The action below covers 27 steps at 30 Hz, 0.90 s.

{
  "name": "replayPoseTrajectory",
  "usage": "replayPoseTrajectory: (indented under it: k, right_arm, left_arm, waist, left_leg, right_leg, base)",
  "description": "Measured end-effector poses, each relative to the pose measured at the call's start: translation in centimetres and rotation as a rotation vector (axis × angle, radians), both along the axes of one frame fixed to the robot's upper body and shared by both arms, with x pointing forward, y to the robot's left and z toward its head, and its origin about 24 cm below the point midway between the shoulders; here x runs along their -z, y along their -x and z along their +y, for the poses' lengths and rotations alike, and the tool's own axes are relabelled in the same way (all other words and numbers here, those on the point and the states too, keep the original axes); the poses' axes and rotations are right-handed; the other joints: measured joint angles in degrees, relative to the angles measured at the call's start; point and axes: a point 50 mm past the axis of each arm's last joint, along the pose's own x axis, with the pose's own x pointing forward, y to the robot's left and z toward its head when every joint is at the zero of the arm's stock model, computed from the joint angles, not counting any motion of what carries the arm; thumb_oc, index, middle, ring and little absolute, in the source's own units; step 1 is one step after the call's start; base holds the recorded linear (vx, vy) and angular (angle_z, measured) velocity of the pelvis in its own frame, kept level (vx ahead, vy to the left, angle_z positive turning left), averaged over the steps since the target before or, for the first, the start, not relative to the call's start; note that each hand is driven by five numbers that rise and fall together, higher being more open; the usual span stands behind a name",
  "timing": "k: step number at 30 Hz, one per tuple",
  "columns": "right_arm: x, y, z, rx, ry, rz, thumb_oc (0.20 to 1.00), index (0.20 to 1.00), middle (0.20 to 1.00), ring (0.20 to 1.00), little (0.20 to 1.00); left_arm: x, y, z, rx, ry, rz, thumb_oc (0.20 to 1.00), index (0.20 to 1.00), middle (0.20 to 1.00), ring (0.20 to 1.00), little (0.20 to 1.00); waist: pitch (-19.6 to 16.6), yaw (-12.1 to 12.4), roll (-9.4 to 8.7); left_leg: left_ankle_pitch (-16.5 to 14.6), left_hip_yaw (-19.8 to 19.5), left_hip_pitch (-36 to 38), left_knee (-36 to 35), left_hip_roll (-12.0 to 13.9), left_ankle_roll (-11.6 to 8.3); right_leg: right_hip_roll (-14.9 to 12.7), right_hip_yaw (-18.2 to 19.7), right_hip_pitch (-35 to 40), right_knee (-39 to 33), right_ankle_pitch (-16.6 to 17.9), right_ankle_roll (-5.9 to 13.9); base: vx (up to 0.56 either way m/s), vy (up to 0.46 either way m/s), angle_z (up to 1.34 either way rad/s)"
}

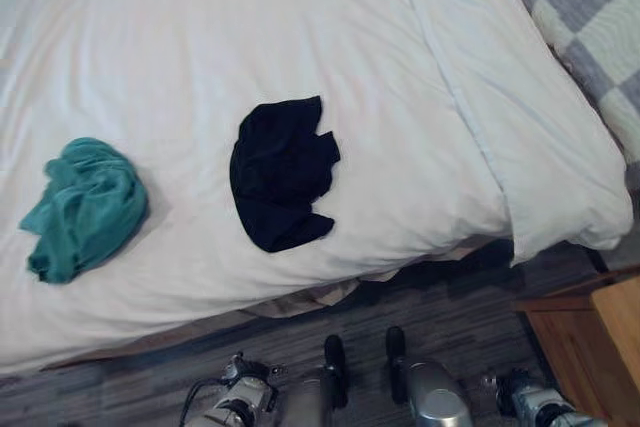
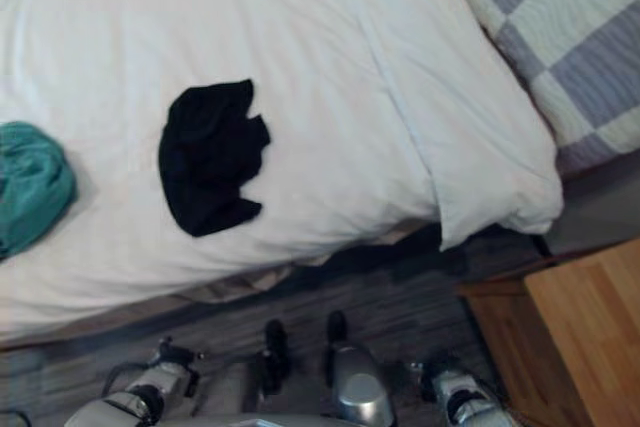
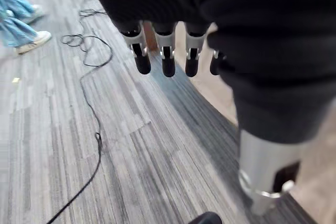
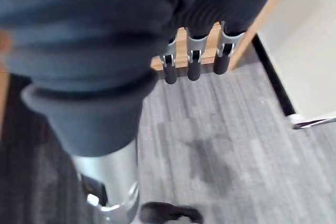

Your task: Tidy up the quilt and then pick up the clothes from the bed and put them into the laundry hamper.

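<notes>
A white quilt (image 1: 300,27) covers the bed, with a long fold (image 1: 470,117) running down its right part and its corner (image 2: 500,212) hanging over the near edge. On it, close to the near edge, lies a crumpled black garment (image 1: 280,172). To that garment's left sits a bunched teal garment (image 1: 85,207). Both hands hang low beside the bed, above the grey floor. My left hand (image 3: 167,51) is open, its fingers straight and holding nothing. My right hand (image 4: 194,61) is open too, also with nothing in it.
A grey-and-white checked cover (image 1: 590,17) lies at the bed's far right. A wooden nightstand (image 1: 590,347) stands on the floor at the right, close to my right hand. A person's legs and white shoes (image 3: 21,19) stand on the floor off to my left.
</notes>
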Motion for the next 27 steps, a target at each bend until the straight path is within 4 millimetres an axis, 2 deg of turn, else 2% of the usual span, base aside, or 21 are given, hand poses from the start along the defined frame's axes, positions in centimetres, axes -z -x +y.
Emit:
replayPoseTrajectory:
  k: [2,4,5,6,7,9,10,11,12,13,14,15,16,17,19,20,22,24,25,26,27]
  right_arm:
    - [-0.1,0.0,-0.3,0.013,0.002,-0.017,1.000,1.000,1.000,1.000,1.000]
    - [-0.4,-0.3,-0.7,0.018,0.011,-0.042,1.000,1.000,1.000,1.000,1.000]
    - [-0.4,-0.3,-0.8,0.026,0.010,-0.045,1.000,1.000,1.000,1.000,1.000]
    - [-0.4,-0.3,-0.8,0.041,0.002,-0.045,1.000,1.000,1.000,1.000,1.000]
    - [-0.4,-0.2,-0.8,0.047,0.001,-0.038,1.000,1.000,1.000,1.000,1.000]
    - [-0.3,0.0,-1.0,0.050,0.008,-0.026,1.000,1.000,1.000,1.000,1.000]
    - [-0.4,0.5,-1.7,0.061,0.023,-0.008,1.000,1.000,1.000,1.000,1.000]
    - [-0.6,1.5,-2.9,0.102,0.035,-0.017,1.000,1.000,1.000,1.000,1.000]
    - [-0.6,2.1,-3.5,0.133,0.047,-0.007,1.000,1.000,1.000,1.000,1.000]
    - [-0.3,3.8,-4.2,0.175,0.067,0.045,1.000,1.000,1.000,1.000,1.000]
    - [0.0,4.5,-4.1,0.188,0.073,0.075,1.000,1.000,1.000,1.000,1.000]
    - [0.7,5.6,-3.2,0.206,0.049,0.116,1.000,1.000,1.000,1.000,1.000]
    - [1.3,6.6,-2.4,0.247,0.010,0.134,1.000,1.000,1.000,1.000,1.000]
    - [1.8,7.8,-1.6,0.263,-0.026,0.159,1.000,1.000,1.000,1.000,1.000]
    - [2.3,7.8,-0.2,0.226,-0.062,0.164,1.000,1.000,1.000,1.000,1.000]
    - [2.5,7.5,0.8,0.198,-0.082,0.158,1.000,1.000,1.000,1.000,1.000]
    - [2.6,7.0,1.5,0.170,-0.093,0.150,1.000,1.000,1.000,1.000,1.000]
    - [2.5,6.6,1.6,0.155,-0.090,0.138,1.000,1.000,1.000,1.000,1.000]
    - [2.4,6.0,1.7,0.128,-0.087,0.123,1.000,1.000,1.000,1.000,1.000]
    - [2.2,4.8,2.1,0.081,-0.087,0.099,1.000,1.000,1.000,1.000,1.000]
    - [1.9,3.2,2.5,0.033,-0.084,0.071,1.000,1.000,1.000,1.000,1.000]
  left_arm:
    - [0.3,1.5,0.8,-0.080,-0.009,0.032,1.000,1.000,1.000,1.000,1.000]
    - [0.8,3.4,0.7,-0.218,0.010,0.076,1.000,1.000,1.000,1.000,1.000]
    - [1.0,4.3,0.7,-0.264,0.007,0.100,1.000,1.000,1.000,1.000,1.000]
    - [1.1,4.9,0.9,-0.264,-0.015,0.113,1.000,1.000,1.000,1.000,1.000]
    - [1.2,5.8,1.1,-0.215,-0.046,0.143,1.000,1.000,1.000,1.000,1.000]
    - [1.2,6.0,1.1,-0.179,-0.062,0.151,1.000,1.000,1.000,1.000,1.000]
    - [1.3,6.4,1.0,-0.170,-0.063,0.165,1.000,1.000,1.000,1.000,1.000]
    - [1.4,6.0,0.3,-0.128,-0.055,0.162,1.000,1.000,1.000,1.000,1.000]
    - [1.4,5.8,0.1,-0.122,-0.050,0.160,1.000,1.000,1.000,1.000,1.000]
    - [1.4,5.6,-0.1,-0.114,-0.044,0.172,1.000,1.000,1.000,1.000,1.000]
    - [1.3,5.3,0.2,-0.107,-0.046,0.170,1.000,1.000,1.000,1.000,1.000]
    - [1.0,4.6,1.0,-0.081,-0.054,0.165,1.000,1.000,1.000,1.000,1.000]
    - [0.8,4.2,1.5,-0.075,-0.059,0.157,1.000,1.000,1.000,1.000,1.000]
    - [0.6,4.0,1.9,-0.070,-0.065,0.144,1.000,1.000,1.000,1.000,1.000]
    - [0.7,4.6,2.2,-0.075,-0.064,0.148,1.000,1.000,1.000,1.000,1.000]
    - [0.7,4.8,2.5,-0.083,-0.054,0.150,1.000,1.000,1.000,1.000,1.000]
    - [0.8,5.9,2.8,-0.092,-0.048,0.179,1.000,1.000,1.000,1.000,1.000]
    - [0.9,6.3,2.8,-0.097,-0.038,0.192,1.000,1.000,1.000,1.000,1.000]
    - [1.1,6.5,2.5,-0.105,-0.024,0.200,1.000,1.000,1.000,1.000,1.000]
    - [1.1,6.6,2.5,-0.118,-0.026,0.203,1.000,1.000,1.000,1.000,1.000]
    - [1.0,6.3,2.3,-0.122,-0.029,0.205,1.000,1.000,1.000,1.000,1.000]
  waist:
    - [-0.31,-0.15,-0.29]
    - [-1.64,0.03,0.88]
    - [-2.13,0.74,1.49]
    - [-2.36,1.98,1.88]
    - [-2.45,3.01,1.76]
    - [-2.48,3.14,1.45]
    - [-2.61,2.93,1.97]
    - [-2.70,2.87,2.71]
    - [-3.04,2.75,2.72]
    - [-4.50,1.49,2.45]
    - [-4.70,1.24,1.51]
    - [-4.70,1.57,-0.12]
    - [-4.84,1.46,-1.28]
    - [-4.85,1.56,-1.17]
    - [-4.80,2.96,0.56]
    - [-4.67,3.35,1.12]
    - [-5.00,3.12,2.47]
    - [-4.82,3.37,2.04]
    - [-4.79,3.12,0.94]
    - [-3.87,3.41,-0.04]
    - [-2.77,2.95,-0.33]
  left_leg:
    - [0.41,-0.40,2.92,-3.05,4.49,-0.70]
    - [1.58,-3.83,5.27,-9.90,8.48,-2.17]
    - [2.79,-7.07,5.46,-12.45,10.45,-4.09]
    - [3.36,-8.83,6.86,-14.74,11.87,-4.60]
    - [3.51,-9.72,7.33,-15.48,12.26,-4.87]
    - [3.62,-9.70,7.34,-15.31,13.17,-4.85]
    - [6.14,-9.81,6.99,-14.56,13.17,-3.66]
    - [5.72,-9.27,5.50,-9.92,12.08,-3.98]
    - [2.76,-8.57,5.03,-8.94,10.68,-3.87]
    - [-3.86,-7.36,5.37,-9.39,8.09,-1.38]
    - [-4.21,-7.08,5.18,-9.27,6.56,-3.79]
    - [-5.14,-6.30,4.13,-7.05,2.58,-2.52]
    - [-5.59,-6.16,3.85,-6.00,-0.40,-1.40]
    - [-5.53,-5.36,4.70,-6.33,-2.29,0.28]
    - [-5.33,-2.89,6.02,-7.63,-2.75,2.34]
    - [-5.03,-1.54,7.29,-9.18,-3.10,3.75]
    - [-3.41,-1.24,8.35,-12.52,-2.80,3.69]
    - [-1.08,0.00,10.35,-16.94,-2.96,4.54]
    - [-0.32,0.20,10.71,-18.39,-3.42,5.12]
    - [-0.17,1.38,10.94,-19.06,-2.72,5.33]
    - [0.08,1.83,10.68,-19.48,-1.42,5.15]
  right_leg:
    - [0.12,-0.58,2.52,-1.89,0.11,0.23]
    - [0.29,0.33,2.65,-2.72,0.25,0.53]
    - [0.43,1.49,1.76,-2.83,1.36,2.23]
    - [0.78,3.45,1.20,-2.82,1.58,2.66]
    - [0.65,4.81,0.88,-2.71,2.18,3.52]
    - [-0.08,5.92,0.94,-2.87,2.67,4.41]
    - [-0.99,7.11,0.75,-2.32,2.91,6.75]
    - [-2.53,7.21,0.37,-0.26,2.02,8.48]
    - [-4.18,7.70,0.04,1.27,0.72,9.26]
    - [-7.10,8.20,-0.34,2.26,-0.47,10.26]
    - [-8.81,8.94,-0.37,2.40,-0.54,10.78]
    - [-12.38,11.53,-1.11,2.67,0.50,9.57]
    - [-15.01,13.09,-1.10,3.16,2.57,8.30]
    - [-16.15,13.53,-1.10,3.37,6.88,8.15]
    - [-16.77,13.19,-3.85,5.58,12.36,8.71]
    - [-15.76,11.89,-5.50,7.57,12.40,9.76]
    - [-12.63,11.22,-6.05,9.15,8.38,11.19]
    - [-8.69,7.92,-6.50,10.24,3.97,12.75]
    - [-6.40,5.26,-7.34,11.27,1.96,11.86]
    - [-3.30,3.32,-9.62,14.08,-1.01,8.72]
    - [2.14,4.01,-11.19,13.14,-2.34,7.07]
  base:
    - [0.14,0.234,0.21]
    - [0.14,0.437,-0.05]
    - [0.13,0.664,-0.42]
    - [0.10,0.654,-0.71]
    - [0.08,0.577,-0.68]
    - [0.04,0.446,-0.44]
    - [0.05,0.920,-0.36]
    - [0.07,1.102,-0.15]
    - [0.08,0.901,0.24]
    - [0.06,0.583,0.40]
    - [0.06,0.576,0.31]
    - [0.10,0.590,0.25]
    - [0.10,0.567,0.20]
    - [0.09,0.490,0.14]
    - [0.08,0.344,-0.48]
    - [0.09,0.311,-0.75]
    - [0.04,0.136,-0.31]
    - [0.01,0.117,-0.24]
    - [0.01,0.085,-0.56]
    - [0.00,-0.032,-0.61]
    - [0.02,-0.072,-0.24]
